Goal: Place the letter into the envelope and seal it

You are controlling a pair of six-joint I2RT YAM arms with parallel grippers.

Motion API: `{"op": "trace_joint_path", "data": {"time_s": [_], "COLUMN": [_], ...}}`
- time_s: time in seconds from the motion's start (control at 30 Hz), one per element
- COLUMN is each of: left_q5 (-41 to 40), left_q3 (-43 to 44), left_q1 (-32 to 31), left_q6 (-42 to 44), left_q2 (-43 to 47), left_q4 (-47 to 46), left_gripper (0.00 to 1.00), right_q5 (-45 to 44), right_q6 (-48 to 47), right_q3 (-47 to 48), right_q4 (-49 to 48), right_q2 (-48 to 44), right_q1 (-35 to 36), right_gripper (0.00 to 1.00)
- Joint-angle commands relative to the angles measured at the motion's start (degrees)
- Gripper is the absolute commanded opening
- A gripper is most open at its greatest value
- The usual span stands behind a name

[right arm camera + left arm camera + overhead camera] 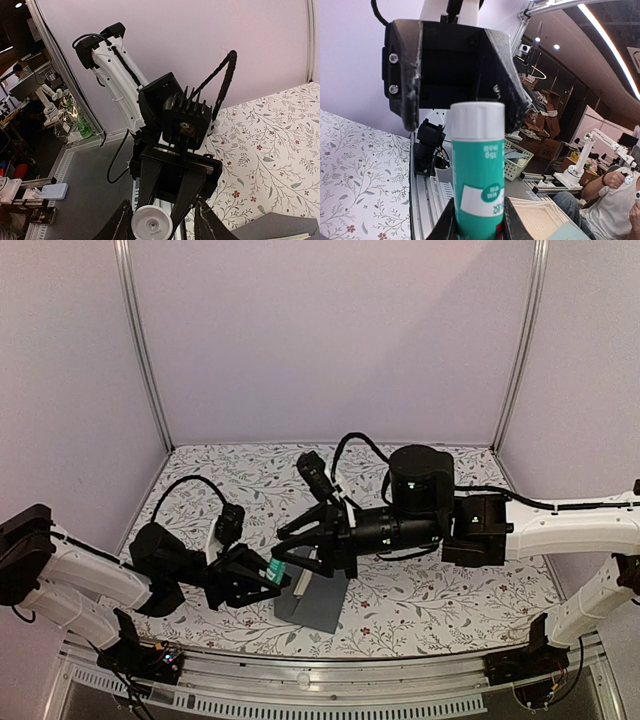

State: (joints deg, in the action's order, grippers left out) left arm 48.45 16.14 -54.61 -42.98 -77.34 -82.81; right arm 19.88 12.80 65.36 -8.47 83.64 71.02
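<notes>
My left gripper [262, 577] is shut on a teal glue stick [277, 572] with a white cap, held above the tablecloth. In the left wrist view the glue stick [479, 165] stands between my fingers [442, 227]. My right gripper [300, 552] is open and faces it, its fingers either side of the cap. In the right wrist view the white cap [152, 225] sits between my fingers [206, 222]. The dark grey envelope [318, 602] lies flat under both grippers and shows in the right wrist view [280, 227]. A thin pale strip [300, 585] shows across its middle. The tan letter is otherwise hidden.
The floral tablecloth [430, 590] covers the table inside pale walls with metal posts [140, 350]. The front rail [330, 680] runs along the near edge. A stack of tan bordered sheets [555, 217] lies off the table beyond the rail.
</notes>
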Motion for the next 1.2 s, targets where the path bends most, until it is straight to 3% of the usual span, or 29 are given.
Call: {"op": "trace_joint_path", "data": {"time_s": [0.0,0.2,0.4,0.53,0.77,1.17], "left_q5": [-0.7,-1.1,-3.0,-7.5,-18.7,-31.2], "left_q3": [-0.6,-0.9,-1.0,-1.1,-1.8,-2.5], "left_q1": [0.8,0.7,0.8,0.7,0.8,0.7], "left_q6": [1.6,2.4,3.8,7.5,13.9,17.2], "left_q2": [1.9,2.5,3.3,5.9,12.4,18.8], "left_q4": [-5.6,-4.8,-2.7,4.6,17.0,27.6], "left_gripper": [0.0,0.0,0.0,0.0,0.0,0.0], "right_q5": [0.7,0.3,0.6,-3.7,-21.9,-35.2], "right_q6": [0.2,0.3,1.3,3.4,10.0,15.4], "right_q3": [2.2,2.6,3.5,5.5,13.9,19.5], "right_q4": [-1.1,-1.2,-0.2,3.4,16.2,21.6], "right_q2": [1.2,1.5,2.2,3.5,9.2,13.8], "right_q1": [0.7,0.8,0.9,1.2,2.6,6.0], "right_gripper": [0.38,0.15,0.02,0.0,0.0,0.0]}}
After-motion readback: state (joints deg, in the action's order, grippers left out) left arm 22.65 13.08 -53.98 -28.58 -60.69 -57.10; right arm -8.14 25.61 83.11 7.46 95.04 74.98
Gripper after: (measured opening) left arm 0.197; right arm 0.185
